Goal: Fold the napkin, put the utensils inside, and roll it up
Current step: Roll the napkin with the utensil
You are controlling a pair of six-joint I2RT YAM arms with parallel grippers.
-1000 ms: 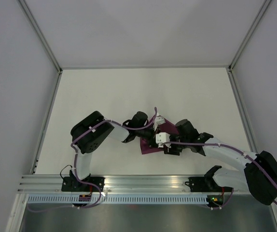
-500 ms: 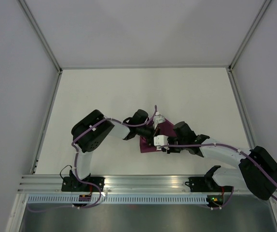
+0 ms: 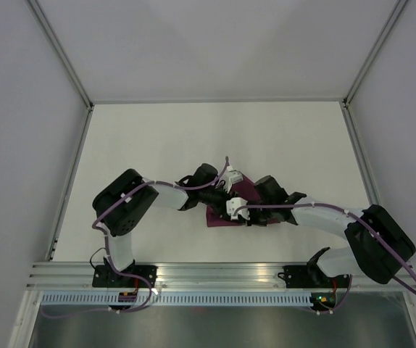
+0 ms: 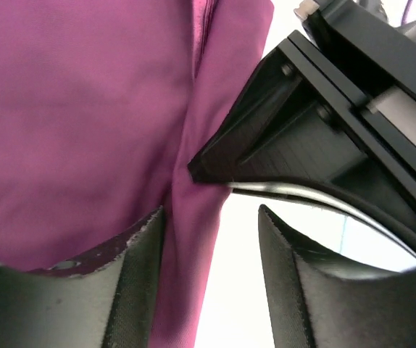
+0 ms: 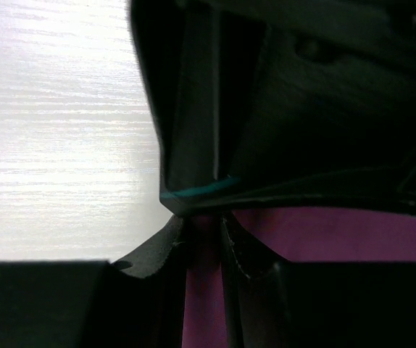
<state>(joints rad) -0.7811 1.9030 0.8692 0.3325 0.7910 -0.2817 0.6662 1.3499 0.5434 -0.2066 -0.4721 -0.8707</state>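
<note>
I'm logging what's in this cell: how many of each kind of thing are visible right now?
Magenta napkin: 1
Grippers: 2 (left gripper, right gripper)
Total: 3

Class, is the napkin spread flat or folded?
Folded: the napkin shows as a small bundle, with overlapping layers in the left wrist view.

The napkin point(image 3: 217, 219) is mostly hidden in the overhead view.

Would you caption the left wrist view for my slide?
Open left end effector straddles napkin edge pinched by right end effector.
</note>
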